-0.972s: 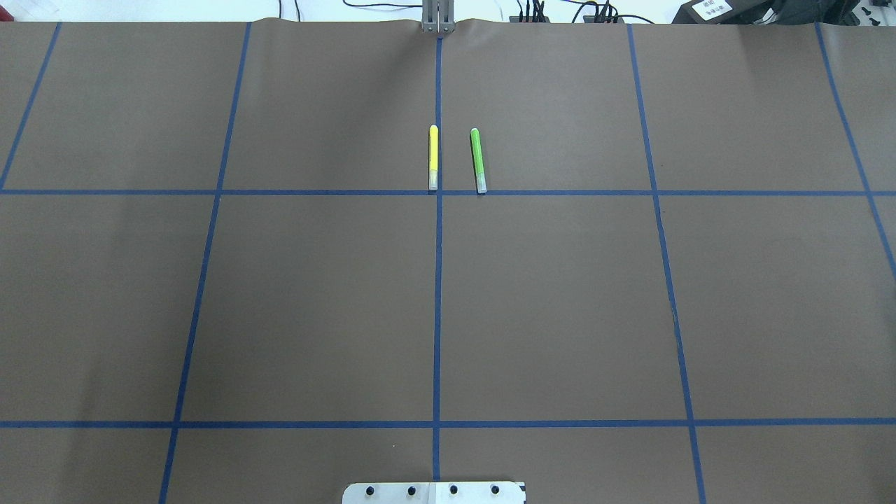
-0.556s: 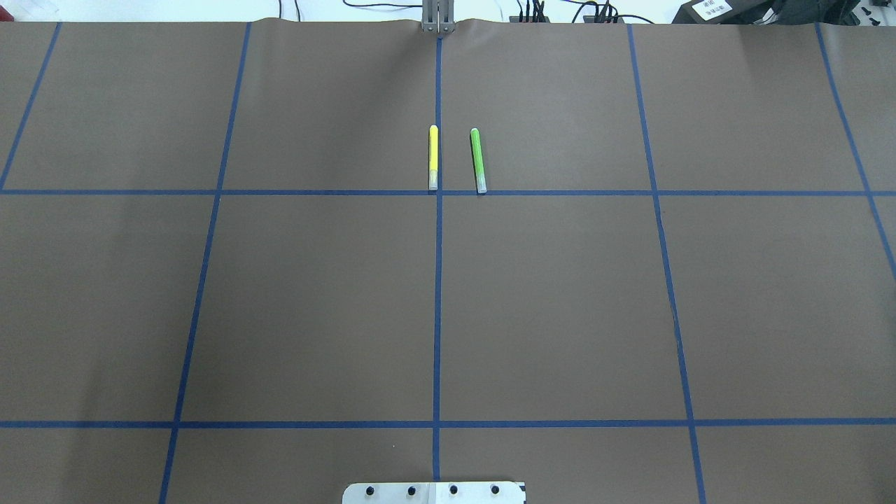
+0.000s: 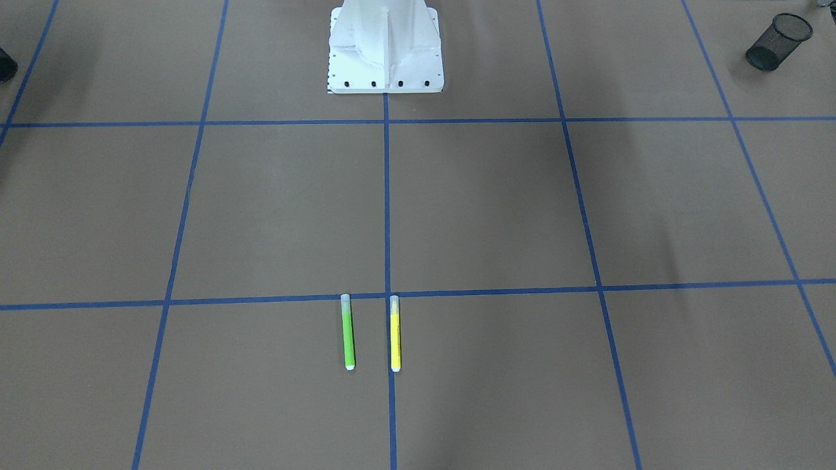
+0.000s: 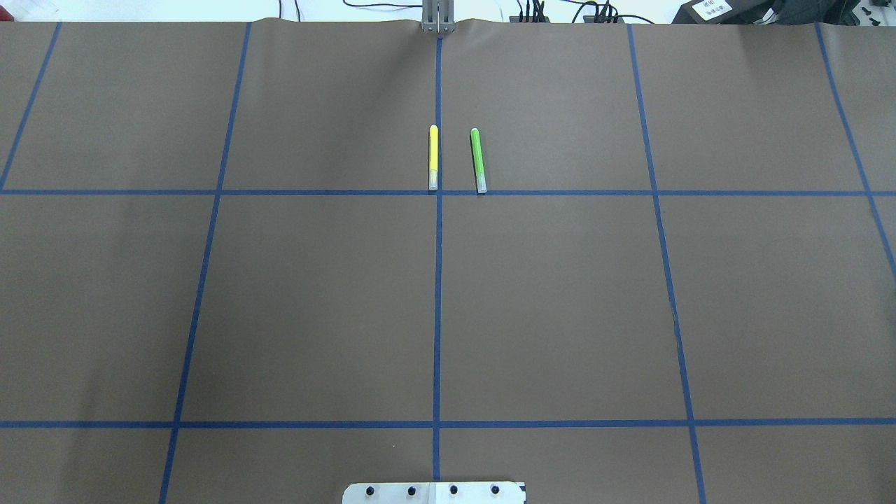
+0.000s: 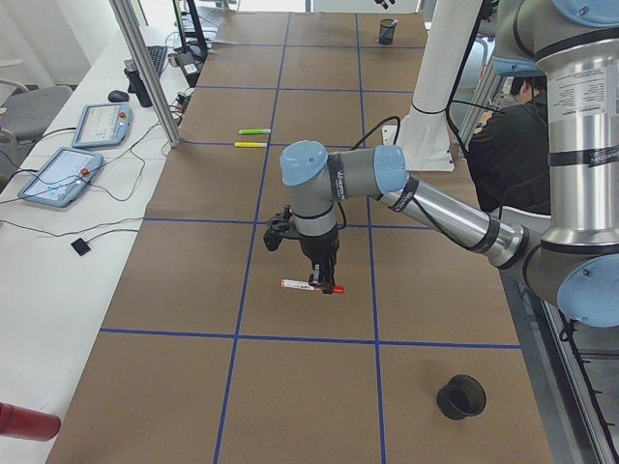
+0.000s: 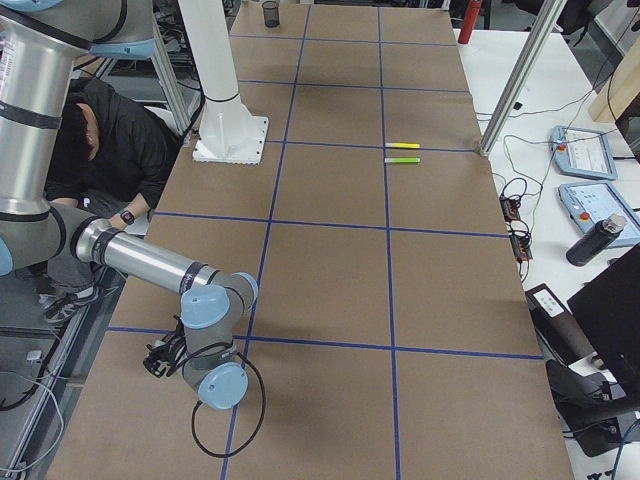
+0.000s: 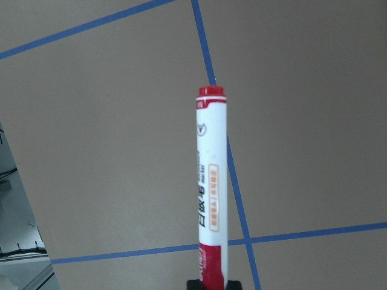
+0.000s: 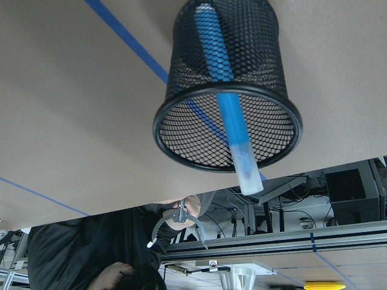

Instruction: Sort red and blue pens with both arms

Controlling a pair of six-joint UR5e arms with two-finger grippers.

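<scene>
Your left pincer [image 5: 315,280] is clamping the red pen [image 7: 210,181] by its red cap, closing tight on both sides of it at the bottom edge of the wrist view. The pen is pointing straight away from that camera and crossing a blue tape line [image 7: 206,48]. In the left side view you are seeing it held level and well above the surface [image 4: 315,301], in the middle row of squares on the robot's left half, well apart from the other cup [image 5: 460,396]. The pen is not touching the surface.

Your right pincer [image 6: 160,365] is showing only in the right side view, and it is apart. Its wrist camera is looking at the blue pen [image 8: 224,90], which is leaning inside the black mesh cup [image 8: 254,48], its clear cap sticking out past the rim.

The yellow marker [image 4: 433,157] and the green marker [image 4: 477,159] are lying side by side, not touching, near the far middle of the surface, with their clear caps reaching a cross line of tape.

Against the overhead picture from a second ago, you are getting no difference: both markers are staying exactly where they were.
</scene>
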